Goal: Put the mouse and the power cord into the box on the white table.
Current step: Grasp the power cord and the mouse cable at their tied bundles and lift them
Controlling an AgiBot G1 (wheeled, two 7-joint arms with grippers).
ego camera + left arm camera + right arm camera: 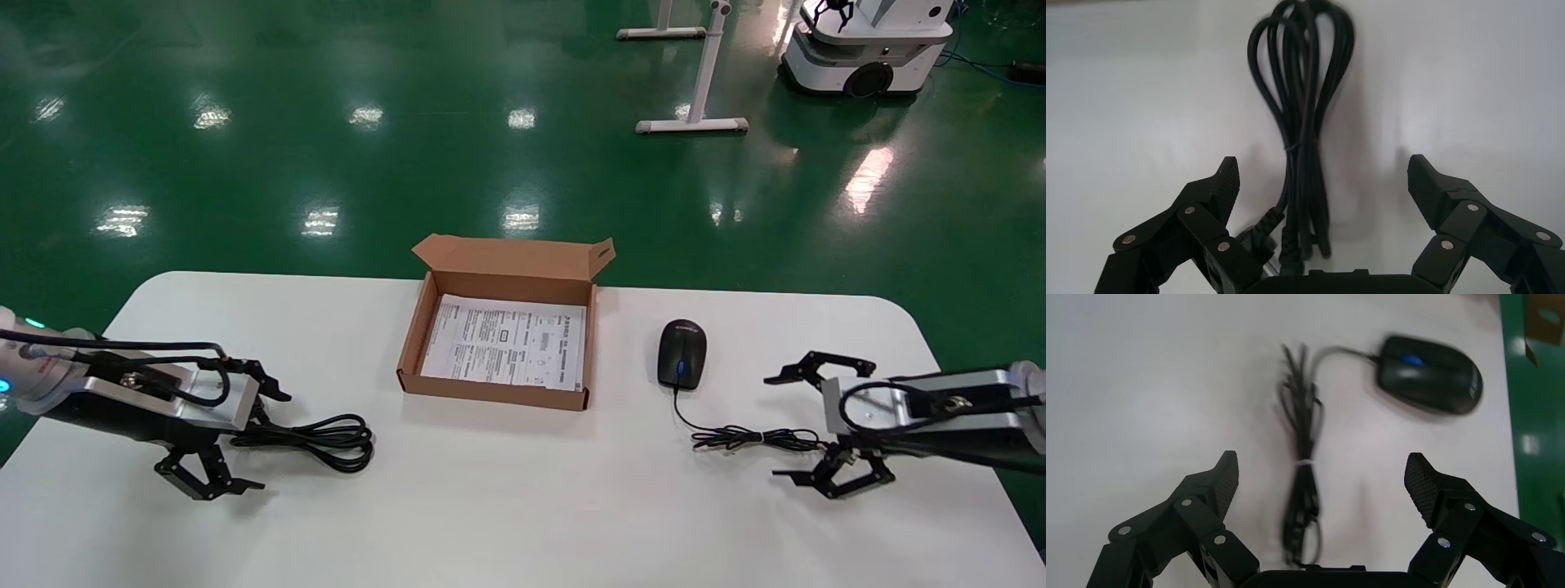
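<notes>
1. our left gripper [270,441] hung low over the white table [523,506] with its jaws spread wide and nothing held. the power cord [315,437] lay in the gap between the two fingers, its plug end back near the palm and its loops running out past the fingertips.
2. in the left wrist view the cord [1303,122] ran straight down the middle of the open jaws [1318,177], well apart from either pad. a thin tie pinched the loops together just ahead of the fingertips.
3. our right gripper [780,429] was also wide open and empty. the bundled thin cable of the mouse [681,353] lay between its fingers, while the mouse body sat beyond the fingertips, off toward the far finger.
4. the right wrist view [1321,471] showed that cable tied with a pale band between the fingertips, and the mouse [1430,373] past them with its blue wheel up. the head view also made out the band.
5. the box [413,347] showed whole only in the head view, standing open between the two grippers, beyond both sets of fingertips, with its flap lid raised at the far side and a white printed sheet [507,341] on its bottom. neither the mouse nor the cord was in it. the right wrist view caught only a brown corner of cardboard at its edge.
6. the head view also took in the green floor [245,163] and another robot's white base [866,49] far behind the table.
</notes>
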